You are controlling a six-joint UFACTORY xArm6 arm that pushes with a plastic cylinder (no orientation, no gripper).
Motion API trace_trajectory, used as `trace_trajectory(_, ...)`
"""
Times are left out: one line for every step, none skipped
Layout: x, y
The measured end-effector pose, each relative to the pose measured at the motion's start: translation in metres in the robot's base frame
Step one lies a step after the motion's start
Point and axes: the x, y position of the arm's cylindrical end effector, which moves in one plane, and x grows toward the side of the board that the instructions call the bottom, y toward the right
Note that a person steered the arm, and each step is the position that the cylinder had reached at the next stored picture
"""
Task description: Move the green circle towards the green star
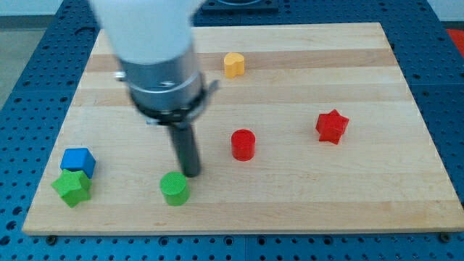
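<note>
Taking the small green cylinder-shaped circle block (174, 188) near the view's bottom edge as the landmark, the scene reads from the view's left as follows. Well to its left, near the board's bottom-left corner, lies the green star-shaped block (72, 187), the goal, at nearly the same height in the view; a blue cube-like block (77, 161) sits just above the star and seems to touch it, though the blur there makes that hard to settle. Next comes the green circle itself, standing on the pale wooden board (304, 203), with bare wood between it and the star. Just above it and slightly to its right is my tip (191, 174), the end of the straight dark rod; it appears to sit at the circle's upper-right edge, touching or very nearly so. There are no jaws on this rod, so nothing is open, closed or holding. That placement is what the coming move turns on: the star lies to the circle's left, so a push should come from the circle's right side, and the tip looks a little too high; pushing from here would likely send the circle down-left toward the board edge. Farther right of the circle stand a red cylinder block (243, 144), a yellow block (233, 64) near the top, and a red star-shaped block (332, 126).
</note>
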Motion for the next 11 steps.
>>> trace_trajectory(0.0, 0.051)
trace_trajectory(0.024, 0.057)
trace_trajectory(0.04, 0.001)
trace_trajectory(0.036, -0.045)
trace_trajectory(0.035, -0.038)
trace_trajectory(0.035, -0.035)
trace_trajectory(0.035, -0.068)
trace_trajectory(0.035, -0.102)
trace_trajectory(0.035, -0.09)
trace_trajectory(0.023, -0.06)
trace_trajectory(0.018, -0.059)
